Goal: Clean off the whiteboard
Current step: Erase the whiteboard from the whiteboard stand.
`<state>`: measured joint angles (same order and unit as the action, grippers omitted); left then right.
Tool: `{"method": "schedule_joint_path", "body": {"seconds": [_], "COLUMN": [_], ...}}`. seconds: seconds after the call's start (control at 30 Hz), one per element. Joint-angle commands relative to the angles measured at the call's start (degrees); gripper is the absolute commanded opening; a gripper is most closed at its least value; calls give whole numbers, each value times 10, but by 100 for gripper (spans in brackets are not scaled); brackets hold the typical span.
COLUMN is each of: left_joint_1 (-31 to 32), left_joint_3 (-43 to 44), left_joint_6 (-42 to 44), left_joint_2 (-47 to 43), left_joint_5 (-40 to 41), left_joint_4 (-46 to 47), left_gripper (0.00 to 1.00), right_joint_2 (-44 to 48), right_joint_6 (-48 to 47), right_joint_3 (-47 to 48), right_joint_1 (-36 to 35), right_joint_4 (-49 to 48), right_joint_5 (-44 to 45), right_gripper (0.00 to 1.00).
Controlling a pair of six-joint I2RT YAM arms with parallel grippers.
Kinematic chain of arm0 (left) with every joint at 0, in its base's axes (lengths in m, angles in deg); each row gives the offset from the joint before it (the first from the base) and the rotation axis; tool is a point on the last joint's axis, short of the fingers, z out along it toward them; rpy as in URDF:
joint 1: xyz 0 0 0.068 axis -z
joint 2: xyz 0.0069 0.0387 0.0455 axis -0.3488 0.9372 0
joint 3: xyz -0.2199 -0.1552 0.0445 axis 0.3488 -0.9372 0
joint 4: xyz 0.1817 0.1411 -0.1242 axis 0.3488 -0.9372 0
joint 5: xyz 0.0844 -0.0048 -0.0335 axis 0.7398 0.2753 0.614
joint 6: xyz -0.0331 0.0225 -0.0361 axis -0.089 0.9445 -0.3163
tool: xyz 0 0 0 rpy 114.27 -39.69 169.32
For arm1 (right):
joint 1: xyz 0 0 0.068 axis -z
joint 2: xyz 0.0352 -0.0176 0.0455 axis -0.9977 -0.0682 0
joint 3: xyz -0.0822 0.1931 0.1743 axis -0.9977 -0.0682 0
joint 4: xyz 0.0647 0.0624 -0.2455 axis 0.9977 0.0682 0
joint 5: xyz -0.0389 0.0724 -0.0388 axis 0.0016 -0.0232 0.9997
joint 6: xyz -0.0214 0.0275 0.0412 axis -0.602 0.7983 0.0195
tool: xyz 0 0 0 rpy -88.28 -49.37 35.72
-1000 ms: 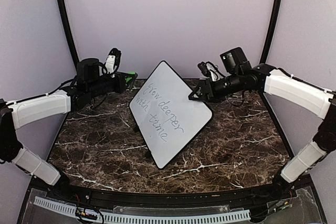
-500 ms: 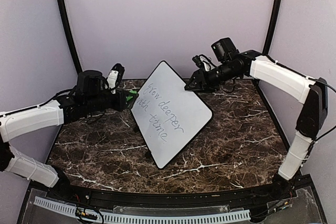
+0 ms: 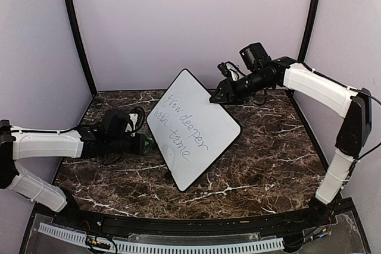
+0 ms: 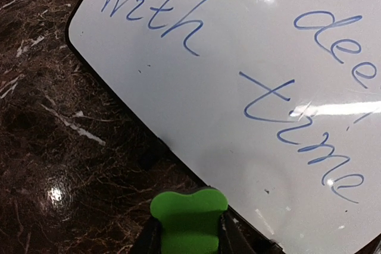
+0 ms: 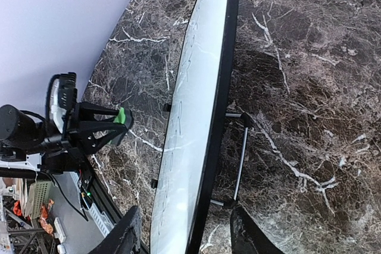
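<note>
Left claw [image 4: 189, 237]: grips eraser [image 4: 189, 209], now dropped beside whiteboard [image 3: 193, 129]; right claw [image 5: 186, 231]: open astride its edge. You look set to wipe.

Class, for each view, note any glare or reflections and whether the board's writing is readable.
Left wrist: bright glare streak and spot on the whiteboard, a glint on the table, writing sharp. Right wrist: board edge-on, sheen only, writing unreadable. Top external: even light, writing legible.
</note>
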<state>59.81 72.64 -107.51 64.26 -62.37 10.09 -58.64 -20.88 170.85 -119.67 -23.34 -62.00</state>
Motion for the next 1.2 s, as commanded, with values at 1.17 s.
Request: {"method": "schedule_joint_path", "body": {"seconds": [1.17], "left_joint_1": [103], "left_joint_3": [154], "left_joint_6": [-36], "left_joint_2": [301], "left_joint_5": [-67], "left_joint_4": [78], "left_gripper": [0], "right_joint_2": [28], "right_joint_6": [-49], "right_joint_3": [1], "right_joint_1": [19], "right_joint_4": [34], "right_joint_5": [29], "right_gripper": [46]}}
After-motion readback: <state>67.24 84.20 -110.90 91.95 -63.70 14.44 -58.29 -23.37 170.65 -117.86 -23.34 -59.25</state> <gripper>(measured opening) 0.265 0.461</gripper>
